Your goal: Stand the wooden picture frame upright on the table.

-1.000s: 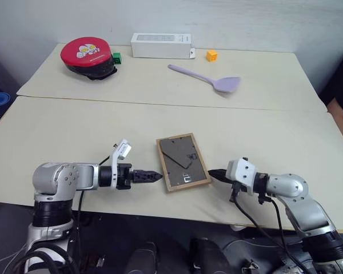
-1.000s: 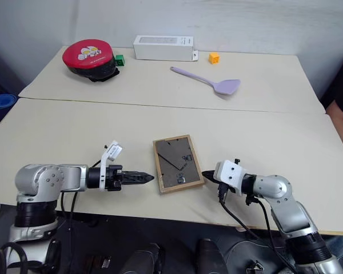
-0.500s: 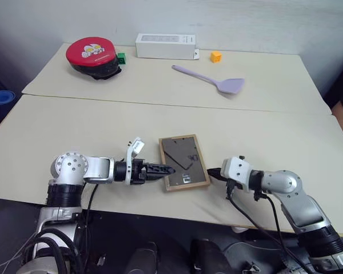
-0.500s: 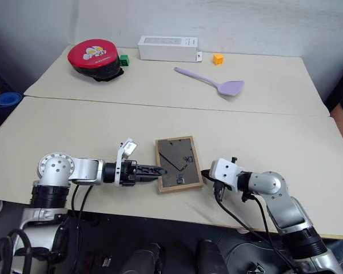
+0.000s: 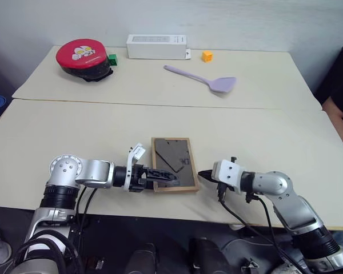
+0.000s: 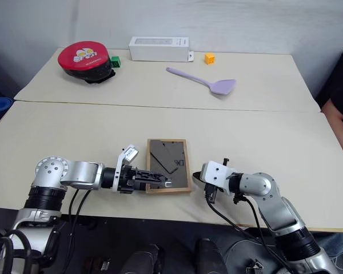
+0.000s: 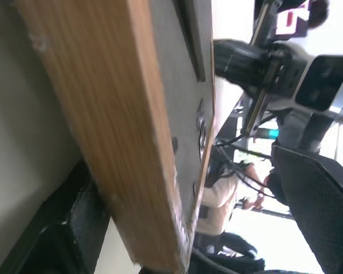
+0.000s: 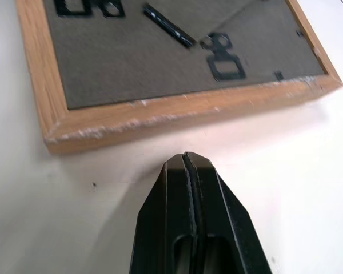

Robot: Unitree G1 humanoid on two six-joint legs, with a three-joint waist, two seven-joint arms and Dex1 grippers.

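Since a second earlier, the left gripper [image 5: 163,176] had reached the frame [image 5: 172,171], fingers spread across its left edge. It lay face-down at lower centre, grey back up. The right gripper [image 5: 204,175] was closed beside it.

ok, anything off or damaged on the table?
The small light-wood picture frame lies face down on the pale beige table, dark grey back panel up, not standing. Its wooden edge nearest the shut right gripper looks scuffed, with whitish chips. The left gripper reaches over its near left corner.
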